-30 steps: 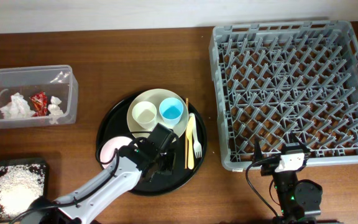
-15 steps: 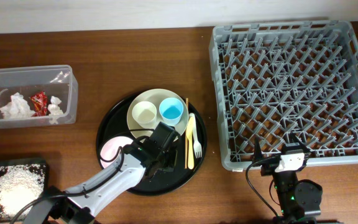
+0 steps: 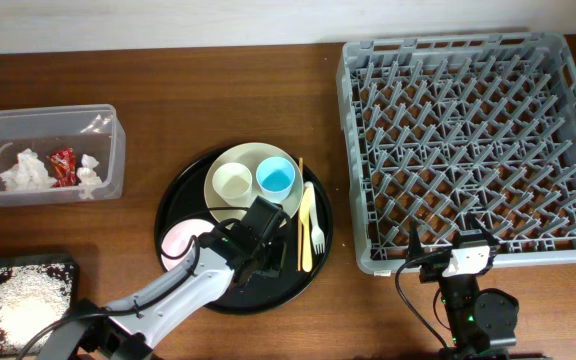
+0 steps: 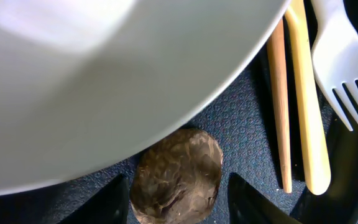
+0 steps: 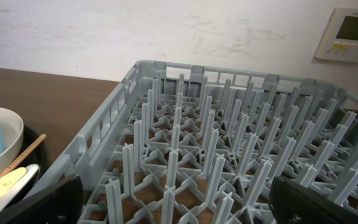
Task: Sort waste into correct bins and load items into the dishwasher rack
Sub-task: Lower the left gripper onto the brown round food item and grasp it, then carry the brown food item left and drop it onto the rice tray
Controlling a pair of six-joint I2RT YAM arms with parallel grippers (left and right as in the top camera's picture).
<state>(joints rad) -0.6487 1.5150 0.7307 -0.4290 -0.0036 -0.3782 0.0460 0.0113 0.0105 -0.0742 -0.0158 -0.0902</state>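
The target item is a small brown food lump (image 4: 178,176): rounded, matt, with a wrinkled, fibrous surface. It lies on the textured floor of the large round black tray (image 4: 244,127), at the edge of the cream round plate (image 4: 104,81); the plate's rim overhangs the top of the lump in the left wrist view. To the lump's right, a thin wooden chopstick (image 4: 279,106), a yellow flat stick with a rounded end (image 4: 307,118) and a pale fork (image 4: 340,68) lie side by side, well apart from the lump.

My left claw (image 4: 179,204) is positioned directly over the lump. Its two dark fingertips (image 4: 107,202) flank the lump, one on each side. The jaws stand partly apart, wider than the lump. A narrow strip of tray floor shows on each side, so nothing is clamped. Whether either tip brushes the lump cannot be confirmed.

My right claw (image 5: 182,214) is fully spread and holds nothing. It sits at the near edge of the large square grey plastic rack (image 5: 229,155), which stands on the brown wooden bench (image 5: 48,81), its upright pegs bare.
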